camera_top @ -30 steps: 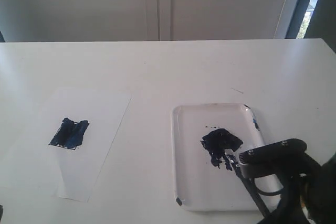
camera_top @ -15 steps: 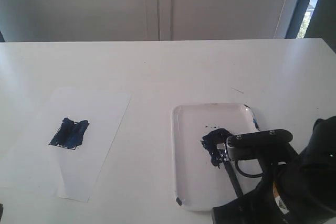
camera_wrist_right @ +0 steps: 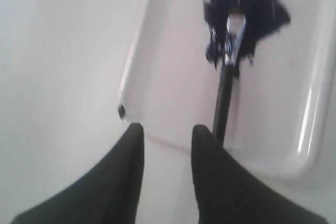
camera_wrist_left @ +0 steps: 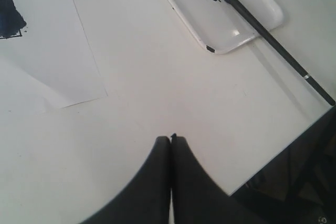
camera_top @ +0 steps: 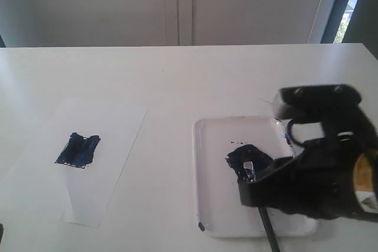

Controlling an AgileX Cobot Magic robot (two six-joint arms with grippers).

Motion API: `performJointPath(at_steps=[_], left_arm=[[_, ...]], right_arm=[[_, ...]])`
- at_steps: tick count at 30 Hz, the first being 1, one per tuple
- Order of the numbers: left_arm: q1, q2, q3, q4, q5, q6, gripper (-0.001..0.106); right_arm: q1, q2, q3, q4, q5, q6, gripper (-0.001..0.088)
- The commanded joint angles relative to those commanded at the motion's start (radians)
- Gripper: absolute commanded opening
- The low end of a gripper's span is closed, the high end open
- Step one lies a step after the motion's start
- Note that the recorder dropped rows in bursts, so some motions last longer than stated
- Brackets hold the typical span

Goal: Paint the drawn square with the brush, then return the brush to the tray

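The brush [camera_top: 267, 223] lies free, its bristles and silver ferrule [camera_wrist_right: 233, 32] in the dark blue blot [camera_top: 248, 161] of the tray [camera_top: 202, 169]. Its black handle [camera_wrist_left: 262, 27] crosses the tray's near rim and runs out toward the table edge. My right gripper [camera_wrist_right: 166, 129] hovers partly open well above the tray, with nothing between its fingers. On the paper sheet [camera_top: 112, 140] at the left, the drawn square [camera_top: 78, 150] is smeared dark blue. My left gripper [camera_wrist_left: 171, 139] is shut and empty over bare table.
The right arm's black body [camera_top: 319, 169] hangs over the tray's right half and hides it. The table's near edge [camera_wrist_left: 294, 140] lies close to the handle's end, with dark floor beyond. A wall and a window strip stand behind the table.
The right gripper has opened and let go of the brush, then risen and pulled back. The brush now lies on the tray by itself. The left gripper has not moved.
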Motion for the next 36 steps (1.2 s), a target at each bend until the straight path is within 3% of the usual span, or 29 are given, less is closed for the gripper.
performJointPath(at_steps=[7, 17, 20, 23, 27, 31, 34, 36], left_arm=[[0.000, 0.000, 0.000, 0.000, 0.000, 0.000, 0.000], [0.002, 0.000, 0.000, 0.003, 0.000, 0.000, 0.000], [0.028, -0.035, 0.000, 0.002, 0.001, 0.000, 0.000], [0.087, -0.094, 0.000, 0.002, 0.000, 0.000, 0.000], [0.172, -0.183, 0.000, 0.002, 0.000, 0.000, 0.000], [0.301, -0.247, 0.000, 0.002, 0.000, 0.000, 0.000], [0.401, -0.284, 0.000, 0.002, 0.000, 0.000, 0.000], [0.435, -0.310, 0.000, 0.002, -0.001, 0.000, 0.000]], right_arm=[[0.000, -0.183, 0.000, -0.011, 0.000, 0.000, 0.0302], [0.000, -0.265, 0.000, -0.008, 0.000, 0.000, 0.0302], [-0.019, -0.307, 0.000, -0.002, 0.003, 0.000, 0.0302], [-0.106, -0.367, 0.002, 0.009, -0.006, 0.000, 0.0302], [-0.296, -0.457, 0.004, 0.009, -0.004, 0.000, 0.0302], [-0.511, -0.535, 0.008, 0.007, -0.004, 0.000, 0.0302], [-0.633, -0.606, 0.025, 0.007, -0.006, 0.000, 0.0302], [-0.699, -0.663, 0.042, 0.007, -0.004, 0.000, 0.0302]])
